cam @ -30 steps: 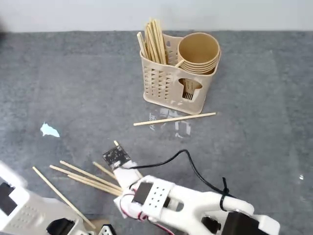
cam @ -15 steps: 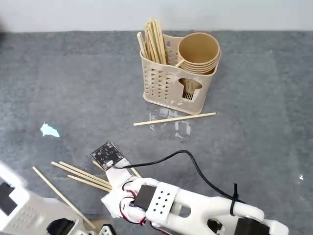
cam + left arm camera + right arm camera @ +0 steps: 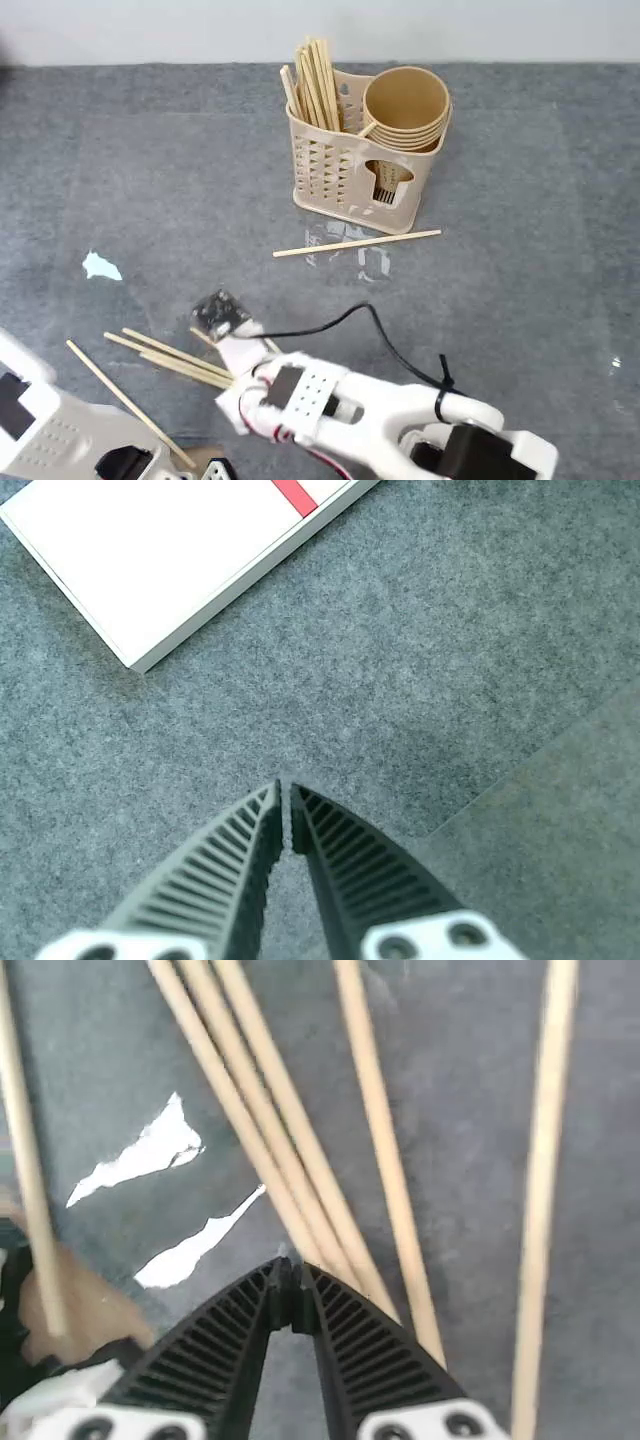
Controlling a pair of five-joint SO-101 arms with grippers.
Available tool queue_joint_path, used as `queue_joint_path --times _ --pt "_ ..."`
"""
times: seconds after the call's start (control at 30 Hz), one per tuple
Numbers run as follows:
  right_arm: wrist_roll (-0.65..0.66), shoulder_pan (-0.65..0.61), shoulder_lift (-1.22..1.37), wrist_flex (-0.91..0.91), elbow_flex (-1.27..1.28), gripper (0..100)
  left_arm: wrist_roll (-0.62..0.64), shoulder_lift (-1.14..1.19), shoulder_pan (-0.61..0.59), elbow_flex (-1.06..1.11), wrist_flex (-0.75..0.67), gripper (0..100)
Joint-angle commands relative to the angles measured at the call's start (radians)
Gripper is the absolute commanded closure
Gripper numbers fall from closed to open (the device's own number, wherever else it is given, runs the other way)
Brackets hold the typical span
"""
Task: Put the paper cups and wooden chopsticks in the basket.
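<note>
The beige basket (image 3: 345, 170) stands at the back of the grey mat with stacked paper cups (image 3: 405, 100) and several wooden chopsticks (image 3: 312, 78) upright in it. One loose chopstick (image 3: 357, 243) lies just in front of it. A bundle of chopsticks (image 3: 175, 357) lies at the front left. My right gripper (image 3: 220, 318) hangs at the bundle's near end. In the right wrist view its tips (image 3: 290, 1285) are shut, low over the chopsticks (image 3: 250, 1110); I cannot tell if they touch. My left gripper (image 3: 286, 815) is shut over bare mat.
A single long chopstick (image 3: 125, 400) lies beside the left arm's white base (image 3: 45, 430). A pale blue scrap (image 3: 100, 266) sits on the mat at the left. A white board with a red stripe (image 3: 180, 550) lies beyond the left gripper.
The right arm has shifted only a little, keeping its gripper over the near end of the bundle. Chopsticks, basket and left arm have not moved.
</note>
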Motion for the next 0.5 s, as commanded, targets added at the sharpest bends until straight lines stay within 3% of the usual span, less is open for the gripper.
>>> queue_joint_path --times 0.0,0.27,0.47 --pt "0.061 0.102 0.001 -0.016 -0.054 99.0 -0.012 -0.046 -0.005 -0.007 -0.015 98" --pt "0.150 0.237 -0.002 -0.012 -0.054 99.0 -0.012 -0.046 -0.003 -0.007 -0.014 98" --pt "0.152 0.151 -0.064 -0.012 -0.051 99.0 -0.012 -0.046 -0.005 -0.007 -0.014 98"
